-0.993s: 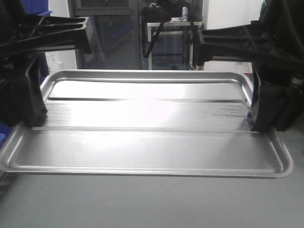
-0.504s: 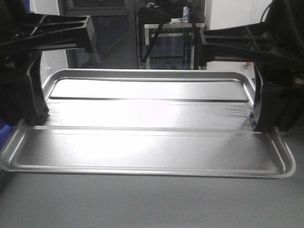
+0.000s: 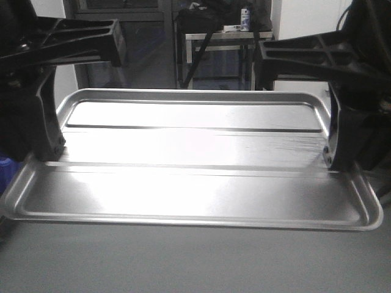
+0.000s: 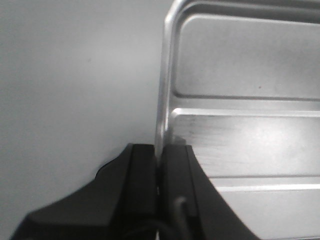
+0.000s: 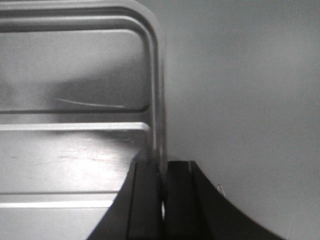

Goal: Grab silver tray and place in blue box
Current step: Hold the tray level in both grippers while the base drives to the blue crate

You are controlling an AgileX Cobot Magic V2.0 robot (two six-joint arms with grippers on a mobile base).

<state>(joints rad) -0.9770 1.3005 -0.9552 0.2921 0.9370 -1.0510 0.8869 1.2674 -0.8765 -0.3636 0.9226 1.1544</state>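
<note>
The silver tray point(image 3: 195, 183) fills the front view, held level above a grey surface, its two lengthwise ridges running left to right. My left gripper point(image 3: 52, 152) is shut on the rim of its left end; in the left wrist view the black fingers pinch that rim point(image 4: 159, 155) with the tray point(image 4: 250, 140) to their right. My right gripper point(image 3: 333, 162) is shut on the right end's rim, and in the right wrist view point(image 5: 162, 167) it clamps the edge of the tray point(image 5: 75, 160). A blue sliver point(image 3: 3, 165) shows behind my left arm; I cannot tell whether it is the blue box.
A grey surface point(image 3: 195, 262) lies under and in front of the tray. Behind it stand a dark cabinet point(image 3: 140, 55) and a metal table point(image 3: 226, 36) with a small bottle point(image 3: 245, 15) on top. White wall shows at the back right.
The background has grown larger behind the tray, and the blue shape at the upper left has left the view. Both grippers keep their hold on the tray's ends.
</note>
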